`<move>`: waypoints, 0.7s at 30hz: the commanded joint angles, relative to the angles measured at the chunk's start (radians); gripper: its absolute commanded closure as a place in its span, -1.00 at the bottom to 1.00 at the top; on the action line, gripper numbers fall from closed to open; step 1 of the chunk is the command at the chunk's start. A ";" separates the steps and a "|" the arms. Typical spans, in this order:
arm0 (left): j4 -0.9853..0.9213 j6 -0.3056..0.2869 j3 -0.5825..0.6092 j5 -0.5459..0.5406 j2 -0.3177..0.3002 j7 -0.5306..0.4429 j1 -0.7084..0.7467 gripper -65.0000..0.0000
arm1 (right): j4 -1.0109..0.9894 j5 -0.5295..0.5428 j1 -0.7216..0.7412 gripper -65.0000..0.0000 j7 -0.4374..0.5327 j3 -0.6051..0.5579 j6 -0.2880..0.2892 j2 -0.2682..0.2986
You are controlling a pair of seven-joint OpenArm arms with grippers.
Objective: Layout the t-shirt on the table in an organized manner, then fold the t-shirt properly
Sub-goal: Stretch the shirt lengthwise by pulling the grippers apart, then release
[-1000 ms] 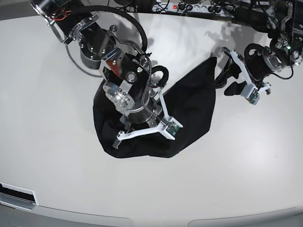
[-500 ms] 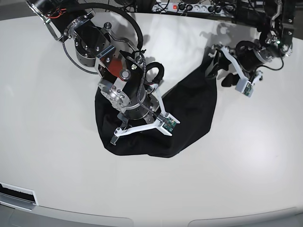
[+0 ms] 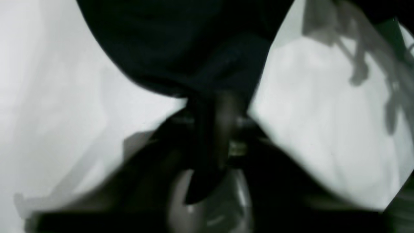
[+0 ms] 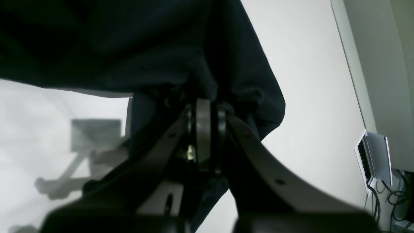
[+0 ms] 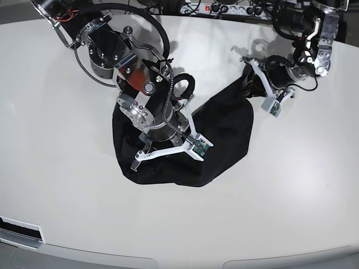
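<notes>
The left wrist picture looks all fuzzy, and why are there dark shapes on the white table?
Left wrist view: blurred, so the t-shirt and left gripper smear together. The grey shapes on the table are shadows. Right wrist view: sharper, the right gripper is shut on the cloth, with an arm shadow at left. Base view: fairly sharp, with soft shadows.

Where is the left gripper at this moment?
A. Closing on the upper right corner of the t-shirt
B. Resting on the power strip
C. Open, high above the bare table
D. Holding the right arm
A: in the base view the left gripper is closing on the t-shirt at its far corner; the wrist view shows cloth between the closing fingers.
</notes>
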 commanded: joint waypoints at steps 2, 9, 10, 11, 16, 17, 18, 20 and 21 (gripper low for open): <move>0.016 0.005 0.005 0.056 -0.006 0.075 -0.016 1.00 | 0.021 -0.009 0.019 1.00 0.015 0.004 -0.007 -0.004; 0.315 0.141 -0.095 0.111 -0.098 0.150 -0.034 1.00 | 0.029 -0.075 0.033 1.00 0.014 0.005 -0.040 0.001; 0.367 0.158 -0.124 0.131 -0.121 0.151 -0.034 1.00 | 0.035 -0.077 0.040 1.00 0.014 0.007 -0.043 0.008; 0.414 0.179 -0.153 0.146 -0.146 0.151 -0.034 1.00 | 0.042 -0.077 0.046 1.00 0.014 0.013 -0.044 0.017; 0.521 0.222 -0.288 0.145 -0.295 0.134 -0.034 1.00 | 0.094 -0.077 0.072 1.00 -0.001 0.083 -0.072 0.106; 0.520 0.222 -0.305 0.130 -0.325 0.124 -0.035 1.00 | 0.111 -0.077 0.071 1.00 -0.001 0.103 -0.080 0.127; 0.519 0.222 -0.317 0.122 -0.351 0.120 -0.036 1.00 | 0.127 -0.077 0.071 1.00 -0.003 0.126 -0.089 0.148; 0.518 0.222 -0.323 0.121 -0.402 0.112 -0.037 1.00 | 0.157 -0.076 0.071 1.00 -0.005 0.171 -0.103 0.187; 0.518 0.222 -0.323 0.122 -0.425 0.104 -0.037 1.00 | 0.170 -0.076 0.069 1.00 -0.004 0.192 -0.109 0.206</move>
